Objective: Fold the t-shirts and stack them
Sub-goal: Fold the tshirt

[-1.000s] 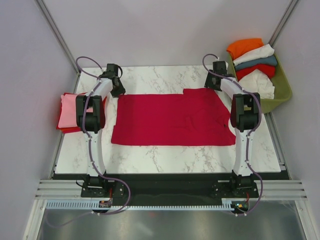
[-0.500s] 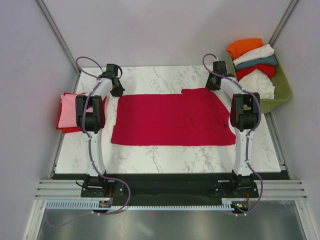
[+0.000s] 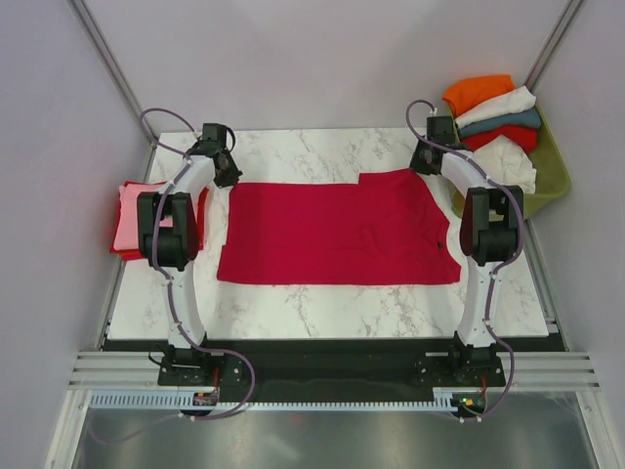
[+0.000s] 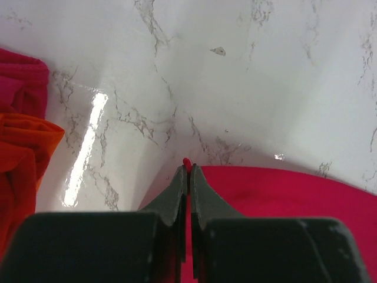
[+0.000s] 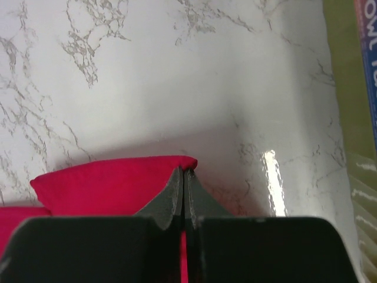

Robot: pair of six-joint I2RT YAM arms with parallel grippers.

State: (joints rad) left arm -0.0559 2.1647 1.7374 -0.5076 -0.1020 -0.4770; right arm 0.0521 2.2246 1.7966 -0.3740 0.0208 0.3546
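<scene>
The large crimson t-shirt [image 3: 337, 233] lies spread flat across the marble table [image 3: 322, 308]. My left gripper [image 3: 227, 174] is shut on its far left corner, and a tip of red cloth pokes out between the pads [image 4: 188, 168]. My right gripper [image 3: 426, 164] is shut on the far right corner of the same shirt [image 5: 118, 183]. A folded pink t-shirt [image 3: 129, 217] rests on a red one at the table's left edge. Orange [image 3: 476, 92], white [image 3: 500, 106], teal [image 3: 506, 121] and red shirts are piled in the basket.
The olive-green plastic basket [image 3: 549, 182] stands on the table's far right corner, close to my right arm. Red and orange cloth [image 4: 23, 141] shows at the left of the left wrist view. Grey walls enclose the table on three sides.
Both grippers have closed on the crimson shirt's far corners. Both arms have shifted slightly outward and back, and the far edge of the shirt is pulled a little straighter.
</scene>
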